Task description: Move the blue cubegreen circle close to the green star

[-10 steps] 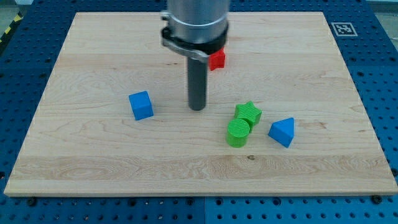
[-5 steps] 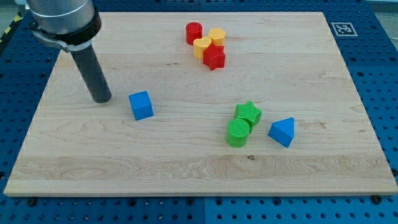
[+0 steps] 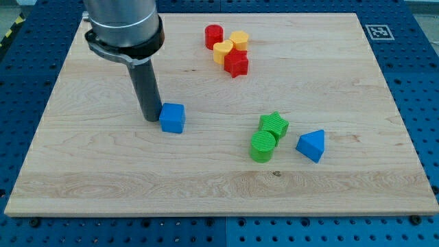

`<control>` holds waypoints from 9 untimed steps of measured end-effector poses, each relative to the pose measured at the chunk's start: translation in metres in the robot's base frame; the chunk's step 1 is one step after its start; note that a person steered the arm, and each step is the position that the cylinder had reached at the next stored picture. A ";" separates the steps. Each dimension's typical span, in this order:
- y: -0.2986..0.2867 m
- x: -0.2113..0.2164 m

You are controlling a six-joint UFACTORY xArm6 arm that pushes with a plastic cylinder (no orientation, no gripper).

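Observation:
A blue cube lies on the wooden board, left of centre. My tip touches the cube's left side. A green star lies right of centre. A green circle sits against the star's lower left. The cube is well to the left of both.
A blue triangular block lies right of the green star. A red cylinder, a yellow heart, a yellow hexagon and a red star cluster at the view's top centre. A marker tag sits at the top right corner.
My tip swung from the board's centre to the far left, then came right against the blue cube. The cube has slid a little to the right and down.

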State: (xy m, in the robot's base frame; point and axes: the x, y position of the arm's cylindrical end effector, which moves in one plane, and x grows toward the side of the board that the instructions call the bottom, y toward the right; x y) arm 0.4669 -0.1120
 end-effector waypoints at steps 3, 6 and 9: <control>0.003 0.010; 0.065 0.010; 0.155 0.010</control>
State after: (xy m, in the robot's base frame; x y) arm 0.4766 0.0431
